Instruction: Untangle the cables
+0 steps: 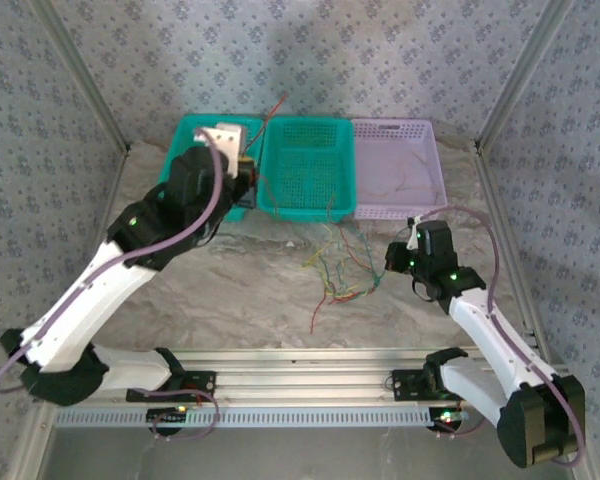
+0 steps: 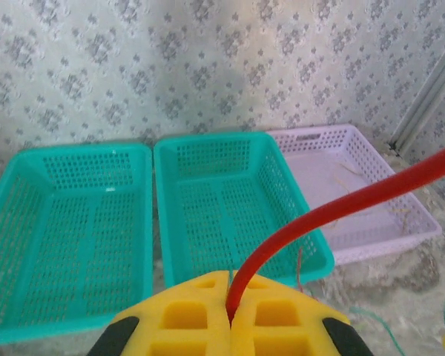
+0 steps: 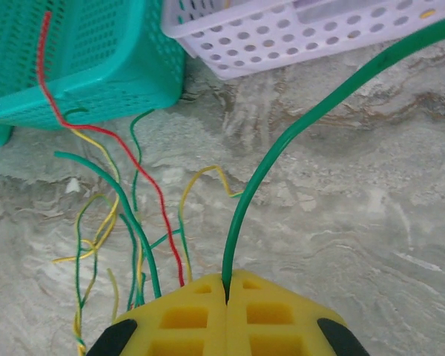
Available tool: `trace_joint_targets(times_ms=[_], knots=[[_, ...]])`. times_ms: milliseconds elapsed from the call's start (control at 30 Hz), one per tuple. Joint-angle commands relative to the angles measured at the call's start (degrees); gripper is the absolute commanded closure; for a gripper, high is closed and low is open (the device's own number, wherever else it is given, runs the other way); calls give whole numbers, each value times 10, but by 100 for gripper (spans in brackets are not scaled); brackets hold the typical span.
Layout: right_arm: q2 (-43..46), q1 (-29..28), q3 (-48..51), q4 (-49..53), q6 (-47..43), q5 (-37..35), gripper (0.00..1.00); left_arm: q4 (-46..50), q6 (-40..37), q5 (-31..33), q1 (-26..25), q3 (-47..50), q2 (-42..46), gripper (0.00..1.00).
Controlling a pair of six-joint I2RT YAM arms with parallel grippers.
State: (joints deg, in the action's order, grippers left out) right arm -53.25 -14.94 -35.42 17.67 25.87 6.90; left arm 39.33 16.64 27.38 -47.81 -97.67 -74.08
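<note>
The middle teal basket point(image 1: 307, 212) stands at the far side of the marbled table top point(image 1: 230, 295). A second teal basket point(image 1: 184, 135) sits directly to its left and a lilac basket point(image 1: 395, 123) directly to its right. Patterned wall panels point(image 1: 310, 55) rise behind it.

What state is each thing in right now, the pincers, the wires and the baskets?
Left pincer: shut on the red wire.
Right pincer: shut on the green wire.
Wire pile: tangled on the table.
Left teal basket: empty.
Middle teal basket: a red wire's end over its near rim, otherwise empty.
Lilac basket: few thin wires inside.
</note>
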Motion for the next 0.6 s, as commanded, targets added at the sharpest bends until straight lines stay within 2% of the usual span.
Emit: trace_joint_targets(times_ms=[0, 300, 567], knots=[[31, -13, 1, 3, -3, 8, 100, -60, -45, -35, 34, -53, -55, 100], [84, -39, -1, 42, -4, 9, 100, -165, -46, -67, 105, -117, -221, 100], [131, -66, 1, 68, 3, 3, 100, -128, -26, -61, 104, -215, -413, 100]])
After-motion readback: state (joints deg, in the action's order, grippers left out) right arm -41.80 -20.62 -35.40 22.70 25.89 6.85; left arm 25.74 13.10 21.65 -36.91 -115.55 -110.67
